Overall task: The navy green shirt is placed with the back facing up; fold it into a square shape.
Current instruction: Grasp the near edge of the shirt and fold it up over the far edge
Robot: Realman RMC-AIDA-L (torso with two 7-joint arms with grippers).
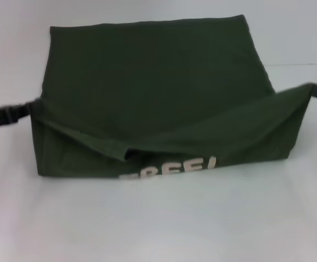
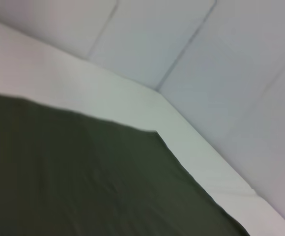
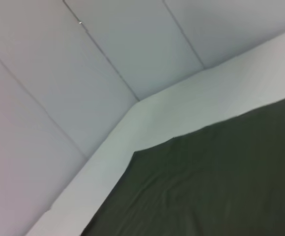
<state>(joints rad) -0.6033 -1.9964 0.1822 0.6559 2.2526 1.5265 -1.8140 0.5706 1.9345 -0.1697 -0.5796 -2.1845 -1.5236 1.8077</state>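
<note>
The navy green shirt (image 1: 158, 82) lies spread on the white table (image 1: 158, 224), far bigger than either gripper. Its near part is raised and hangs in a sagging band between the two grippers. Below that band, cream letters (image 1: 172, 168) show on the turned-over face. My left gripper (image 1: 31, 108) holds the band's left end and my right gripper (image 1: 312, 89) holds its right end, both a little above the table. The left wrist view shows plain green cloth (image 2: 83, 182) with one corner on the table. The right wrist view shows the shirt (image 3: 216, 187) likewise.
The white table (image 2: 83, 88) ends at pale panelled walls (image 3: 83, 73) beyond the shirt's far edge. Bare tabletop stretches in front of the shirt and to both sides.
</note>
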